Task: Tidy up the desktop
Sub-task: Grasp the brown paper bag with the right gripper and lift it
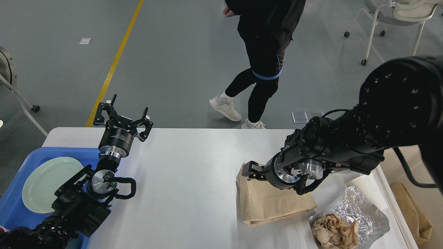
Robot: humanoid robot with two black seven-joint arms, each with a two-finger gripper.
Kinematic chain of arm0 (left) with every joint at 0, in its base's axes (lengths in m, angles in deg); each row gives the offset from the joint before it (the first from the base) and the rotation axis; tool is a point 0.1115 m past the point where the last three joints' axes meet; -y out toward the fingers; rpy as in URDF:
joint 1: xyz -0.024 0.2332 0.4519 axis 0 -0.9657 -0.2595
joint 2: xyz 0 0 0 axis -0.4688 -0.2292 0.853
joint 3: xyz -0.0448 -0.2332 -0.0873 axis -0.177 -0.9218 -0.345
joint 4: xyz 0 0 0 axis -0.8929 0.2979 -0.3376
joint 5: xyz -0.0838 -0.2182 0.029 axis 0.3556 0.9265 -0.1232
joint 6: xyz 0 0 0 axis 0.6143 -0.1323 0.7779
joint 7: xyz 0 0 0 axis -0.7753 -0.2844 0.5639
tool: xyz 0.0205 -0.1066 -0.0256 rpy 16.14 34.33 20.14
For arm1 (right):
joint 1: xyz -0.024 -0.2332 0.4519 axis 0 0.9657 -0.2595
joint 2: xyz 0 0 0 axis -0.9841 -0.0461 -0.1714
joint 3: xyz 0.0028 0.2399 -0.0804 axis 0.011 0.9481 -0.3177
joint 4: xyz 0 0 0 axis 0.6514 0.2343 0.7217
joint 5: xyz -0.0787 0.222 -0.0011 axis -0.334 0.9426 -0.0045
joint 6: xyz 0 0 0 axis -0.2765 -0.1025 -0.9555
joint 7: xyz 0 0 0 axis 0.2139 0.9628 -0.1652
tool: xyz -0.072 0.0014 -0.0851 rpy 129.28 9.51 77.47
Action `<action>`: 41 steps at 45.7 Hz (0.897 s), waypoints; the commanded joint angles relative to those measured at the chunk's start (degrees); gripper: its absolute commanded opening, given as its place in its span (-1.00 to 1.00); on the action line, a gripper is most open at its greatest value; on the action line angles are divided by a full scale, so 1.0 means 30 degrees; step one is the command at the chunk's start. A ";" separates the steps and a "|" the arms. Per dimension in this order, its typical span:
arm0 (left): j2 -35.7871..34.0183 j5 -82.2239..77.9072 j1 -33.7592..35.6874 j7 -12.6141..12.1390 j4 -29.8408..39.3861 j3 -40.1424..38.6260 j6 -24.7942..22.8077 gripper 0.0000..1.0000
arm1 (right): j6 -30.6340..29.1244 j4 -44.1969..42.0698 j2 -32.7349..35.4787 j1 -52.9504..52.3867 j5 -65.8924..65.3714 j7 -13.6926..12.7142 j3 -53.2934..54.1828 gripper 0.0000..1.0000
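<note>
The white desktop (187, 180) fills the lower middle of the head view. A flat brown paper bag (270, 202) lies on it right of centre. My right gripper (250, 170) is raised above the bag's far left corner. Its fingers are dark and I cannot tell them apart. A sheet of crumpled silver foil (360, 207) with a wad of brown paper (334, 231) on it lies at the front right. My left gripper (128, 106) is open and empty, raised above the desktop's far left corner.
A blue tray (14, 204) holding a pale green plate (48, 183) stands at the left edge under my left arm. A white cup (361, 183) stands behind the foil, partly hidden. A person (263, 62) walks just beyond the far edge. A brown bag (413, 211) stands on the floor at right.
</note>
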 commanded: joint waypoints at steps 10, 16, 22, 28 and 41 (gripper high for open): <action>-0.0001 0.0001 -0.0005 0.0000 -0.0025 0.0000 0.0001 0.99 | 0.1410 -0.1312 -0.0751 0.1983 -0.0175 0.0145 0.1040 0.87; -0.0001 0.0001 0.0024 0.0000 -0.0025 0.0000 0.0001 0.99 | 0.2288 -0.2132 -0.0751 0.3095 -0.0351 0.0145 0.1070 0.88; -0.0001 0.0001 -0.0005 0.0000 0.0004 0.0000 0.0001 0.99 | 0.2933 -0.2250 -0.0780 0.4121 -0.1171 0.0145 0.1099 0.88; 0.0028 0.0001 -0.0005 0.0000 -0.0025 0.0000 0.0001 0.99 | 0.3373 -0.2776 -0.0780 0.4883 -0.1289 0.0145 0.1187 0.80; 0.0028 0.0001 -0.0005 0.0000 -0.0025 0.0000 0.0001 0.99 | 0.3491 -0.4477 -0.0810 0.7052 -0.1787 0.0145 0.1802 -0.85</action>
